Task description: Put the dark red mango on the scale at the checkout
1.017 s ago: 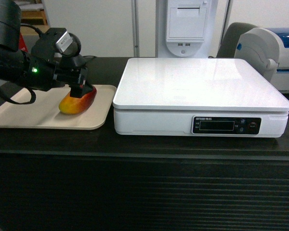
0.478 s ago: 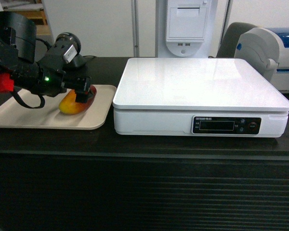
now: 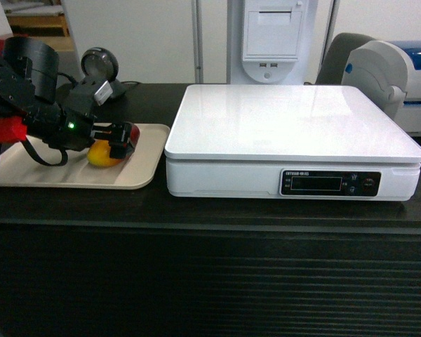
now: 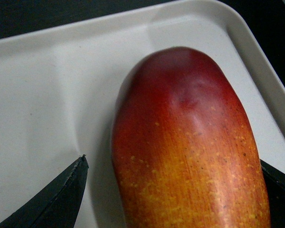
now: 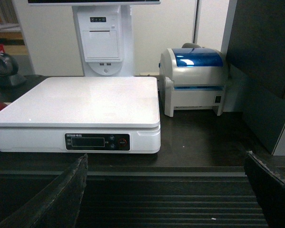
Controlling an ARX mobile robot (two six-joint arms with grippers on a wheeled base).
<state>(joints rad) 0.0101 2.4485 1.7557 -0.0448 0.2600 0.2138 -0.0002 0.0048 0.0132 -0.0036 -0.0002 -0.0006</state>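
— What sort of place am I standing in?

— A shop till, by the look of it. I face a dark brown-black counter with a horizontally slatted front [image 3: 210, 281], and on it sits a large white boxy electronic scale with a black display strip [image 3: 295, 151].

— Anything else?

— A white upright receipt-printer column [image 5: 103, 40] behind the scale, a grey label printer with a blue translucent lid [image 5: 195, 80] beside it, and a round dark barcode scanner on a stand [image 5: 7, 71].

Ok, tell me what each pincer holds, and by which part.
The left pincer straddles the mango at its middle on the tray, not clearly gripping. The right pincer holds nothing.
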